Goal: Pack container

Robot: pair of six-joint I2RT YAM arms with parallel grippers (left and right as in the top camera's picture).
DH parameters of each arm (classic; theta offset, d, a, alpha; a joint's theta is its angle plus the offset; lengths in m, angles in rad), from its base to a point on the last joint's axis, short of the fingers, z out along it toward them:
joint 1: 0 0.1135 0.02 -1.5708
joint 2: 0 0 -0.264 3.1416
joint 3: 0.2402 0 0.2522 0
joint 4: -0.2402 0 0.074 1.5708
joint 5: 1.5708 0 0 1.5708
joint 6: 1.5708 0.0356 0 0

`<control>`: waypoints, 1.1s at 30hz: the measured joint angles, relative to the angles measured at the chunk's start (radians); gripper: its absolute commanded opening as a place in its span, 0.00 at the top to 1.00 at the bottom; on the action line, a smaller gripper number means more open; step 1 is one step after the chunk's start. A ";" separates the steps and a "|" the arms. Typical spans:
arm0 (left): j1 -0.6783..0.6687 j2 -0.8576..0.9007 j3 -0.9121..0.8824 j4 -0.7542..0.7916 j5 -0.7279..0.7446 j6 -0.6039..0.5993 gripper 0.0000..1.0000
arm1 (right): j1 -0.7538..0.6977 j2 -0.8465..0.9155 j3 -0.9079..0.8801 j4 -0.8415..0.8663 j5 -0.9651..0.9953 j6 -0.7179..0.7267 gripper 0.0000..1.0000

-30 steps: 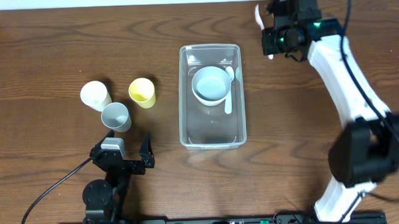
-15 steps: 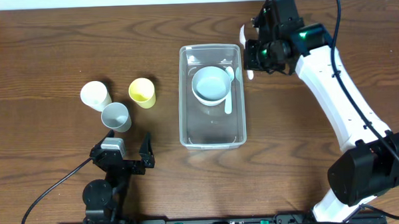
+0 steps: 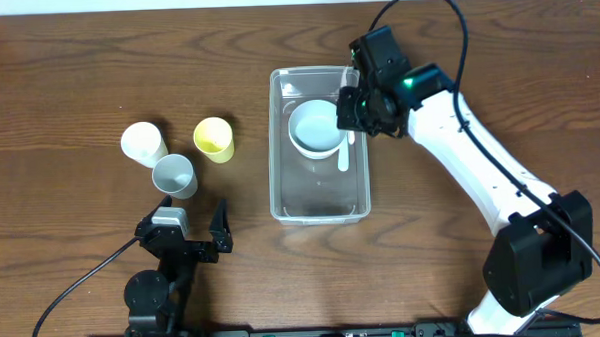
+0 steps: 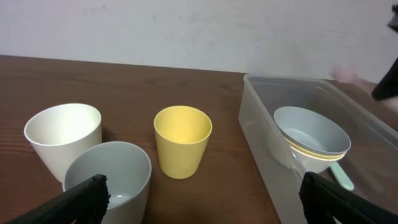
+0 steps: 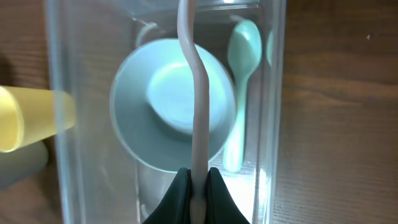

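The container, a clear rectangular plastic tub, sits mid-way across the brown wooden desk, holding a pale blue round bowl and a mint plastic spoon. The right hand, clamped on a pale pink utensil handle above the bowl, should lower it into the tub beside the mint spoon, clear of the rim. The left hand lies parted, well away.

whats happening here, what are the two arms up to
The right gripper, jaws shut, holds a pale utensil by its handle over the clear container, which already contains a bowl and a mint spoon. The left gripper sits open near the white cup, grey cup and yellow cup, touching none.
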 measured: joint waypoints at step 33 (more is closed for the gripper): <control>0.000 0.000 0.000 0.000 0.000 0.000 0.02 | -0.106 -0.061 -0.014 0.066 -0.039 -0.050 0.01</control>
